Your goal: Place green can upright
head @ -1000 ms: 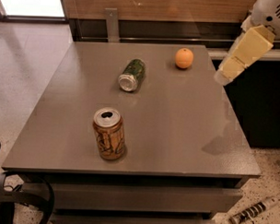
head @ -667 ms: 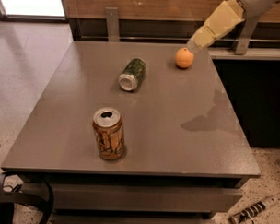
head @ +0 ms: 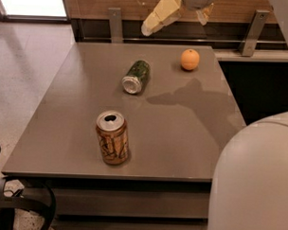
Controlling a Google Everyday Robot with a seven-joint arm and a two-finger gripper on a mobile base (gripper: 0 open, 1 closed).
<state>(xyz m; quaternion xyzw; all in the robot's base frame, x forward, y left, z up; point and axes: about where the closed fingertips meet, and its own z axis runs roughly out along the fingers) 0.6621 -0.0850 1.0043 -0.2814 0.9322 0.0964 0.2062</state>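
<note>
The green can (head: pixel 137 76) lies on its side on the grey table (head: pixel 181 137), at the back middle, with its silver end toward the front left. My gripper (head: pixel 175 24) hangs high over the table's far edge, above and behind the can and not touching it. Its two cream fingers (head: pixel 159 15) are spread apart and hold nothing. Its shadow falls on the table to the right of the can.
An orange-brown can with dark scribbles (head: pixel 112 137) stands upright near the front of the table. An orange (head: pixel 190 59) sits at the back right. A rail with metal posts (head: pixel 115 22) runs behind the table. My white arm (head: pixel 255 182) fills the lower right.
The gripper has swung left along the table's far edge, from the right side to above and behind the green can. The cans and the orange have not moved on the table.
</note>
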